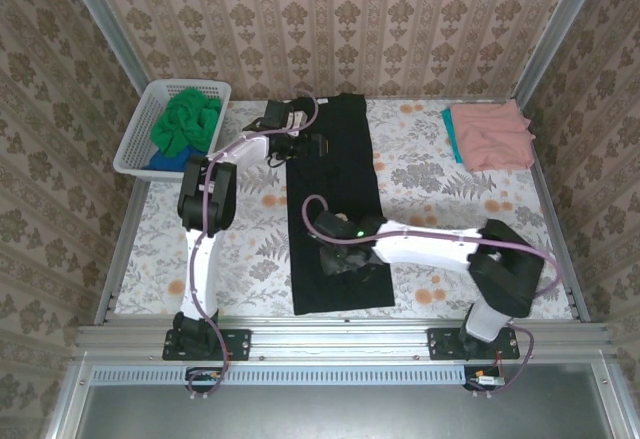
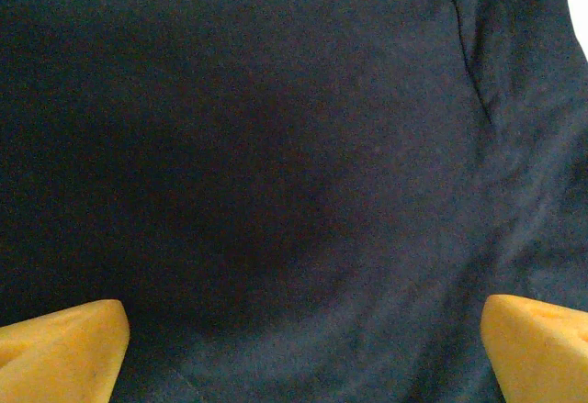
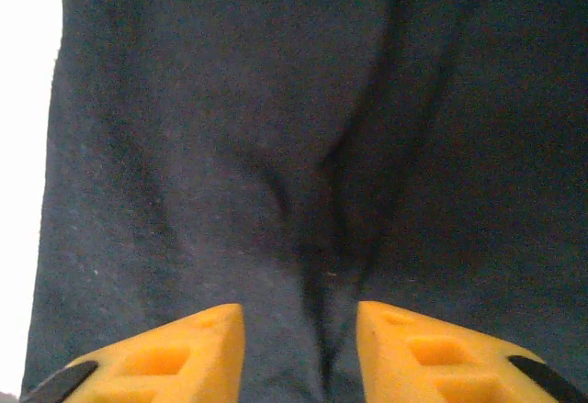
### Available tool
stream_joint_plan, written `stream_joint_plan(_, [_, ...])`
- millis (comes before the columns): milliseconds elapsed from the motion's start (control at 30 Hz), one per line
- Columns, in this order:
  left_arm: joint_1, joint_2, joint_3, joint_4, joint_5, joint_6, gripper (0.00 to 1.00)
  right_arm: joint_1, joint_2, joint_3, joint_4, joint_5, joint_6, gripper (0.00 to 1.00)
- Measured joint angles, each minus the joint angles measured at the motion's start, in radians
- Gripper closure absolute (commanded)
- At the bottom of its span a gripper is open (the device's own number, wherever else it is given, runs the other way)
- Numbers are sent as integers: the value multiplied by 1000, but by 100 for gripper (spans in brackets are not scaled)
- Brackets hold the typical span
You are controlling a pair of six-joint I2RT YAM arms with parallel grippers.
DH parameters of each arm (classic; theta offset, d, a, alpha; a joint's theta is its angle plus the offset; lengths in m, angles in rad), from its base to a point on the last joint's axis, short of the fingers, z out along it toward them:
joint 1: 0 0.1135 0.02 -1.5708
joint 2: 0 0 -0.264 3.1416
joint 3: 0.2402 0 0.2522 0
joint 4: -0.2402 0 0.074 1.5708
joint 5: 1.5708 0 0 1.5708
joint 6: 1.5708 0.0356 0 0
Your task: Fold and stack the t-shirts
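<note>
Left tool (image 2: 303,316) apart over black tee (image 2: 276,146) | right tool (image 3: 299,316) grip: cannot tell | basket (image 1: 137,129): green tee (image 1: 190,119), blue tee (image 1: 170,162)

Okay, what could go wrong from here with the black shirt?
The right gripper sits open astride a raised crease in the black t-shirt. Closing there may pinch only one layer and skew the fold. The left gripper hangs open over flat cloth at the far end, so it may grab nothing. The right arm's purple cable loops over the shirt and could drag it.
</note>
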Motion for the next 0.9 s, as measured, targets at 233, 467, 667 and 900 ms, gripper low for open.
stream_joint_plan(233, [-13, -356, -309, -21, -19, 13, 0, -192, -312, -344, 50, -5, 52, 39])
stream_joint_plan(467, [-45, -920, -785, 68, -80, -69, 1, -200, -429, -486, 54, -103, 107, 40])
stream_joint_plan(667, [-228, -1170, -1158, 5, -133, -211, 13, -140, -500, -526, 43, -147, 159, 42])
stream_joint_plan(900, [-484, -1400, -1348, -100, -223, -402, 21, -63, -468, -526, 8, -154, 193, 45])
